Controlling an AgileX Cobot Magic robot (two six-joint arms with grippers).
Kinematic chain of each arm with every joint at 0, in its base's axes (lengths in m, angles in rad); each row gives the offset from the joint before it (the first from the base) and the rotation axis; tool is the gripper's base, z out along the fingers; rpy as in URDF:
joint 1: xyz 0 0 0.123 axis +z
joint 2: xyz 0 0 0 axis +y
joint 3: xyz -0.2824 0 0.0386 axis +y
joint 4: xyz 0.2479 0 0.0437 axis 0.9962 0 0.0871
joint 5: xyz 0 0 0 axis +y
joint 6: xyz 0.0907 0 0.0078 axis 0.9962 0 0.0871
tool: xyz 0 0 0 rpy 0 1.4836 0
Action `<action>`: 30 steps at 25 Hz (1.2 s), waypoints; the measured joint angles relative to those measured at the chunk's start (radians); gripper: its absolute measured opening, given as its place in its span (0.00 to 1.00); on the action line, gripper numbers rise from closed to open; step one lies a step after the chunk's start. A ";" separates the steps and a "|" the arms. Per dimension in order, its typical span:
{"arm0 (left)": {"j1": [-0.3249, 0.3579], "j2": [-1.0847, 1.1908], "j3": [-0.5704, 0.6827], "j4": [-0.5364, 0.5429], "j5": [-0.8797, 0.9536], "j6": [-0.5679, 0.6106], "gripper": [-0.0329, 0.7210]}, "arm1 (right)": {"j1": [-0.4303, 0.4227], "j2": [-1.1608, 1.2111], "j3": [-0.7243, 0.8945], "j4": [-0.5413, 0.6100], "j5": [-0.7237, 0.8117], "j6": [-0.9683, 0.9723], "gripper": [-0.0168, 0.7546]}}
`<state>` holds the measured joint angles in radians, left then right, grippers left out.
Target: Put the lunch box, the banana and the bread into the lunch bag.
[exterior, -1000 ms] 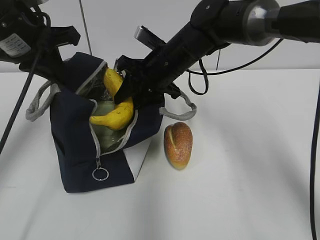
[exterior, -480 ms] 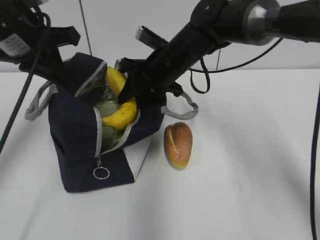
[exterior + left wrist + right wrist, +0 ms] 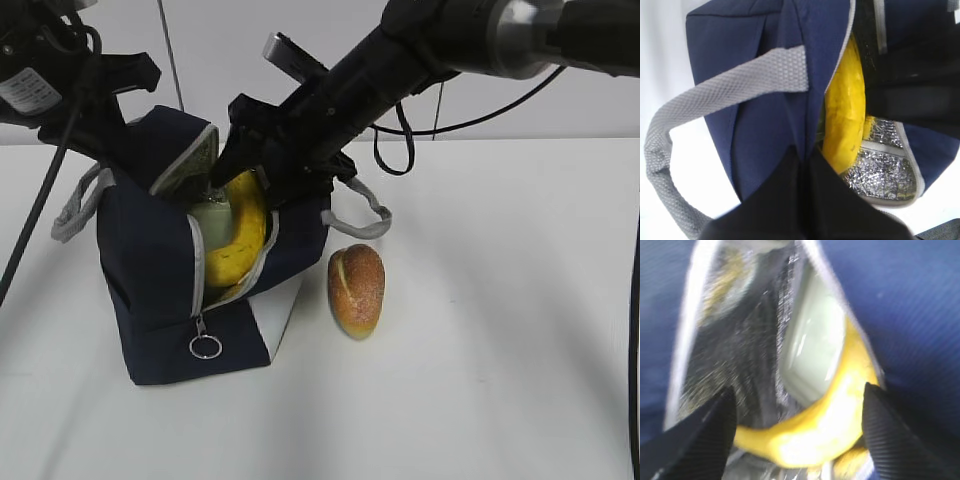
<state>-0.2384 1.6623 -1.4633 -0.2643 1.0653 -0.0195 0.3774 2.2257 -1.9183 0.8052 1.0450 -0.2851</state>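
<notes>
The navy lunch bag [image 3: 150, 270] stands on the white table with its mouth unzipped. Inside it the banana [image 3: 240, 235] leans on end against the pale green lid of the lunch box [image 3: 208, 215]. My right gripper [image 3: 250, 160] hovers just above the bag's mouth, open, its fingers spread either side of the banana [image 3: 810, 435] with the lunch box [image 3: 815, 340] behind. My left gripper [image 3: 805, 159] is shut on the lunch bag's left side, beside a grey handle [image 3: 735, 87]. The bread [image 3: 357, 290] lies on the table right of the bag.
The zipper's ring pull [image 3: 205, 347] hangs on the bag's front. A second grey handle [image 3: 362, 215] droops toward the bread. The right arm [image 3: 420, 50] slants across above the bag, with a black cable [image 3: 400, 150] trailing behind it.
My right gripper has opened and risen slightly. The banana has dropped out of its fingers and slid deeper into the bag, turning more upright. The left gripper holds still.
</notes>
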 joint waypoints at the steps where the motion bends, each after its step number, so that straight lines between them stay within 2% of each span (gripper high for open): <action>1: 0.000 0.000 0.000 0.000 0.001 0.000 0.04 | 0.000 0.000 -0.019 -0.009 0.032 -0.010 0.78; 5: 0.000 0.000 0.000 0.000 0.003 0.000 0.04 | -0.004 -0.017 -0.091 -0.049 0.148 -0.019 0.78; 11: 0.000 0.000 0.000 0.002 0.003 0.000 0.04 | -0.005 -0.157 -0.101 -0.219 0.180 0.040 0.77; 14: 0.000 0.000 0.000 0.002 0.003 0.000 0.04 | -0.005 -0.237 -0.057 -0.279 0.180 0.055 0.77; 20: 0.000 0.000 0.000 0.003 0.004 0.000 0.04 | -0.005 -0.399 0.179 -0.340 0.125 0.063 0.77; 30: 0.000 0.000 0.000 0.004 0.004 0.000 0.04 | -0.005 -0.609 0.668 -0.387 -0.187 0.063 0.77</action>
<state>-0.2384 1.6623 -1.4633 -0.2606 1.0690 -0.0195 0.3720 1.6170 -1.2507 0.4185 0.8577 -0.2219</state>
